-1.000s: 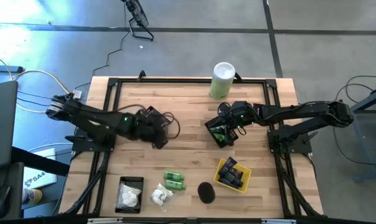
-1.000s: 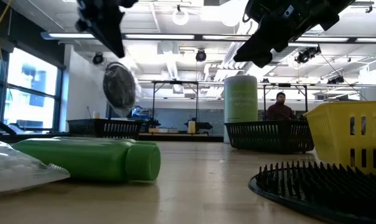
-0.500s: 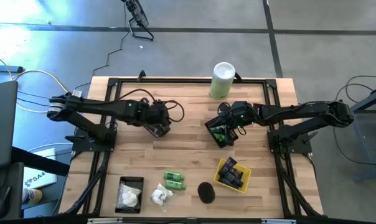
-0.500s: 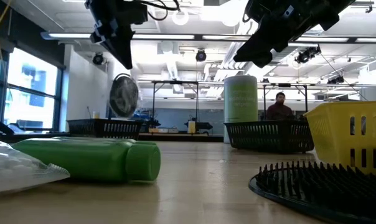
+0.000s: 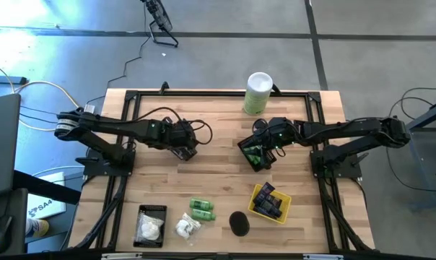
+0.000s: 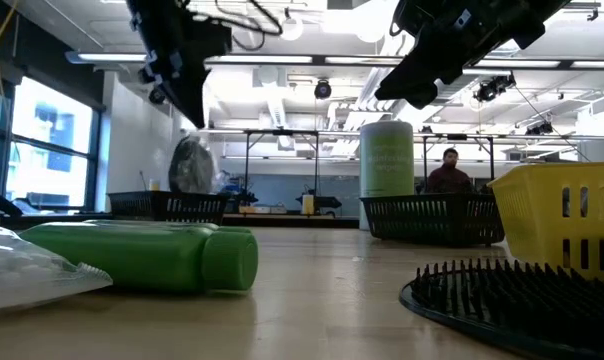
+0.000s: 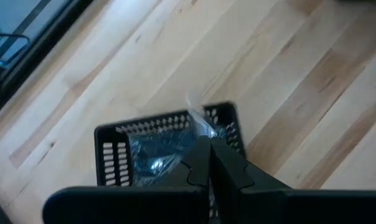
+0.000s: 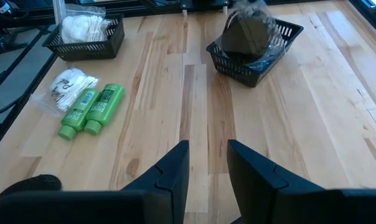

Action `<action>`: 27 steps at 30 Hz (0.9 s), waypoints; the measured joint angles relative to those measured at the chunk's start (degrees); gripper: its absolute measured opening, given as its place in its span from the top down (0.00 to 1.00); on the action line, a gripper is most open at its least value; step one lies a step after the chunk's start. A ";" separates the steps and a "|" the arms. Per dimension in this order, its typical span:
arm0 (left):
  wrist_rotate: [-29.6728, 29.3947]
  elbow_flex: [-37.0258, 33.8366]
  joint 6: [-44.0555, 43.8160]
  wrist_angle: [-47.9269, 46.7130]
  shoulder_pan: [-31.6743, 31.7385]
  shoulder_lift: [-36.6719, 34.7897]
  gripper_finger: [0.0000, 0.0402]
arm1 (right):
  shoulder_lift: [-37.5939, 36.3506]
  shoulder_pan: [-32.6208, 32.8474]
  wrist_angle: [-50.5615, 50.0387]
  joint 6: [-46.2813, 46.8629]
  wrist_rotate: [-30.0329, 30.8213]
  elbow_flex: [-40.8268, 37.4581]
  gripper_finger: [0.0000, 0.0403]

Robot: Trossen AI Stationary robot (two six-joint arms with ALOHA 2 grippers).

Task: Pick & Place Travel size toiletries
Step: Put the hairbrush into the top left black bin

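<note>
My left gripper (image 5: 183,144) is shut above a black basket (image 7: 113,152) at the table's middle left. A flat black disc in a clear wrapper (image 8: 247,31) hangs from it, tilted, its lower part inside that basket. My right gripper (image 8: 208,165) is open and touches nothing. It hovers over a second black basket (image 5: 255,155) that holds green bottles. Near the front edge lie two green bottles (image 5: 201,209), a white packet (image 5: 187,227) and a bare black disc (image 5: 238,222). My left gripper pinches the top edge of the disc's clear wrapper (image 7: 197,121) between its two shut fingers, coming from above and pointing down. The wrapped disc (image 6: 192,165) hangs below the fingers and reaches down inside the black basket. I cannot tell whether it rests on the basket's floor.
A yellow basket (image 5: 270,202) with dark navy tubes stands at the near right. A black basket (image 5: 151,225) with white packets sits at the near left. A tall white-and-green canister (image 5: 258,92) stands at the far edge. Bare wood lies between the two arms.
My left gripper has moved toward the table's far edge and then come down over the black basket, staying shut. The wrapped disc has gone with it, sinking from above the basket's rim down into the basket and turning a little. The right arm has kept still.
</note>
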 joint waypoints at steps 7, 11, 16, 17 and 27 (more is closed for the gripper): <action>0.04 -2.32 -1.46 0.53 0.00 0.02 1.00 | 0.00 -0.02 0.02 -0.35 0.02 -0.02 0.75; -1.54 -3.42 -1.46 -0.02 0.00 0.02 1.00 | 0.00 -0.02 0.02 -0.42 0.02 -0.01 0.75; -3.34 -5.28 -1.52 -0.33 0.00 0.02 1.00 | 0.00 0.00 0.02 -0.42 0.02 -0.01 0.75; -3.51 -5.58 -1.50 -0.36 0.00 0.02 1.00 | 0.00 0.00 0.02 -0.42 0.02 -0.01 0.75; -4.39 -7.10 -1.50 0.02 0.00 0.02 1.00 | 0.00 -0.01 0.03 -0.42 0.02 0.00 0.75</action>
